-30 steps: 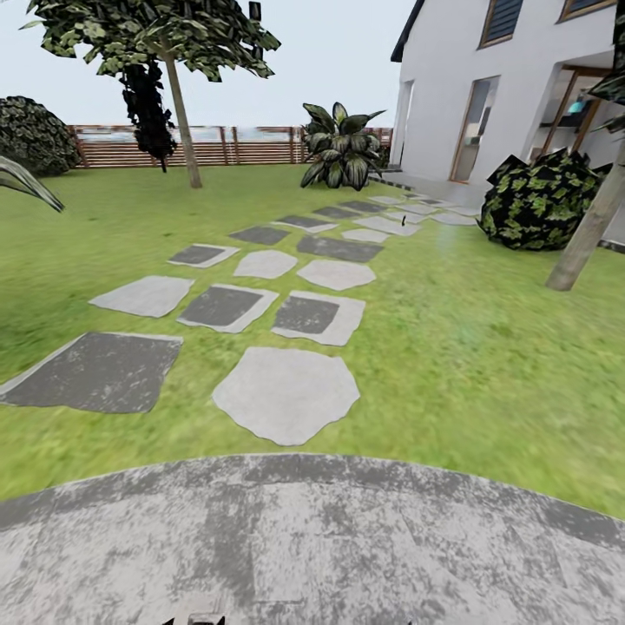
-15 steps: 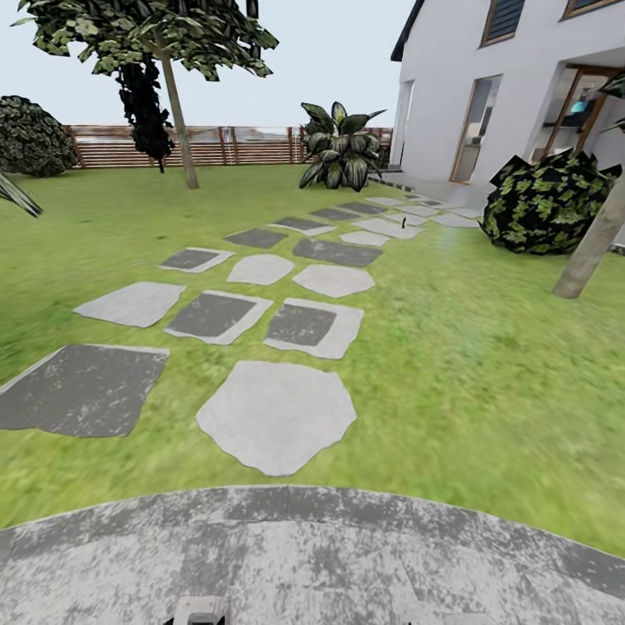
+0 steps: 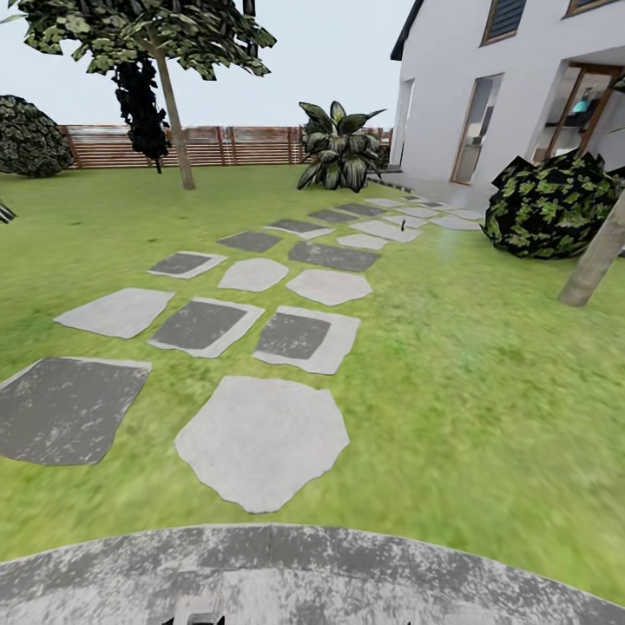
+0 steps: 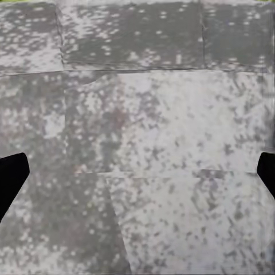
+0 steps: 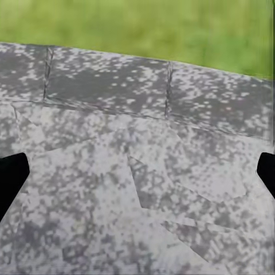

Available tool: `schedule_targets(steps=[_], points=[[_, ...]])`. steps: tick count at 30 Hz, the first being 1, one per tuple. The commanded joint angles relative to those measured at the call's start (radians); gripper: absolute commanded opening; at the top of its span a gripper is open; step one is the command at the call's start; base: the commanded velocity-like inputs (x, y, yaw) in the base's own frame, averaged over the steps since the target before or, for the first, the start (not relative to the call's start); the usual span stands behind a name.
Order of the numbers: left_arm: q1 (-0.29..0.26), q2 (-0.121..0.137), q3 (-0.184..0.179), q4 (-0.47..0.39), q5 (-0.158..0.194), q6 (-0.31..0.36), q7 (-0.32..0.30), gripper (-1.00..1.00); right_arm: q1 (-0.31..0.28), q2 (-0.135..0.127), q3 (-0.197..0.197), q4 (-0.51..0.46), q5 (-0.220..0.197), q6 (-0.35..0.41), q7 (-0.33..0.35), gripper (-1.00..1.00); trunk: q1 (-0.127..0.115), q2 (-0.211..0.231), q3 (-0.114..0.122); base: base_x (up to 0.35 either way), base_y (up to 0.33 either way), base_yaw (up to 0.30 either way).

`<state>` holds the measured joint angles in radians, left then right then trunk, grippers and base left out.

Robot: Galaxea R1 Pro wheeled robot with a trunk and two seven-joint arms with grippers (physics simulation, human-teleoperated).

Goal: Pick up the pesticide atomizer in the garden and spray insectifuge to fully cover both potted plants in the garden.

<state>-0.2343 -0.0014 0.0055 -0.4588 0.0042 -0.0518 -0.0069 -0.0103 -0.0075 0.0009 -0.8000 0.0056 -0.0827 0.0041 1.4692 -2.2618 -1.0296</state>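
Head view: the curved edge of the round stone patio [image 3: 304,573] runs across the foot of the scene, with open lawn [image 3: 469,382] beyond it. A path of flat stepping stones [image 3: 260,438], pale and dark by turns, leads away over the grass toward a white house [image 3: 503,87] at the right. Far along that path a small dark upright thing [image 3: 380,226] stands on a stone; it is too small to tell whether it is the pesticide atomizer. The lawn lies wide open to both sides of the stones. It is bounded at the back by a brown slatted fence [image 3: 217,146], with a thin-trunked tree [image 3: 174,113] and a broad-leaved plant [image 3: 338,148] before it, and at the right by a dark leafy bush [image 3: 551,208] and a leaning trunk [image 3: 597,256].

Left wrist view: the left gripper [image 4: 137,172] hangs over mottled grey patio paving, its two dark fingertips [image 4: 10,177] at opposite edges of the picture, spread wide with nothing between them.

Right wrist view: the right gripper [image 5: 137,172] is likewise spread wide and holds nothing, above the patio's rim where the paving meets the grass [image 5: 149,28].
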Motion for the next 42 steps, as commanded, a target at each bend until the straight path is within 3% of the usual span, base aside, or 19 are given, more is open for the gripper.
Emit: schedule_targets(steps=[1, 42], points=[[0.000, 0.000, 0.001, 0.000, 0.000, -0.003, -0.001, 1.00, 0.000, 0.000, 0.000, 0.001, 0.001, -0.003, 0.000, 1.00, 0.000, 0.000, -0.001, 0.343, -0.152, 0.000], [0.000, 0.000, 0.002, 0.000, 0.002, -0.003, -0.002, 1.00, 0.000, 0.004, -0.008, 0.001, -0.001, -0.003, 0.000, 1.00, 0.000, 0.000, -0.001, 0.336, -0.164, 0.000]])
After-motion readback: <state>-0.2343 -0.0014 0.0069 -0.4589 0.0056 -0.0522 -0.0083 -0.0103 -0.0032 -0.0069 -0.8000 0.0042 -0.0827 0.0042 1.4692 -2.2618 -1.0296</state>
